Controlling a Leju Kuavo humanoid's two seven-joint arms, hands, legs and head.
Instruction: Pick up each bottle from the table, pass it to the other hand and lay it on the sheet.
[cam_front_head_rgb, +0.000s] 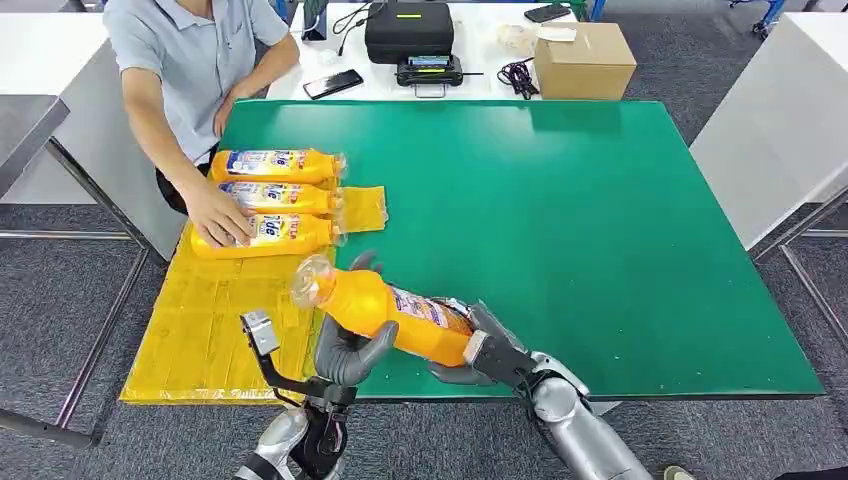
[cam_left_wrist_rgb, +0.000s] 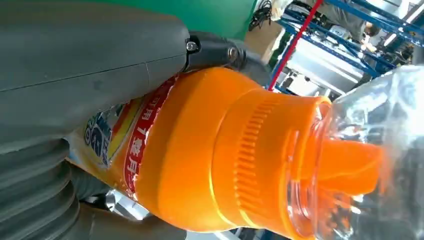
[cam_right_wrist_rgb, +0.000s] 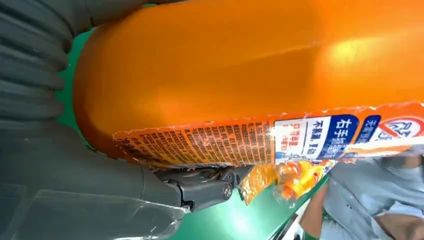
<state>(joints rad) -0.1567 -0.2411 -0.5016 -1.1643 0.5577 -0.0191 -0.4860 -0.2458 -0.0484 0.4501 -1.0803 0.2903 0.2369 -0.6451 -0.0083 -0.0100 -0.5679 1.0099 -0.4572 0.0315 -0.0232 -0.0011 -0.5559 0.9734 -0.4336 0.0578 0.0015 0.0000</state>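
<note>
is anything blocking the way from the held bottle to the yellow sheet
Partly: three bottles and a person's hand take the far end of the yellow sheet. Its near part lies bare beside the held bottle.

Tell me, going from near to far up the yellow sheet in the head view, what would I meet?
Bare yellow sheet → bottle under the person's hand → middle bottle → far bottle.
</note>
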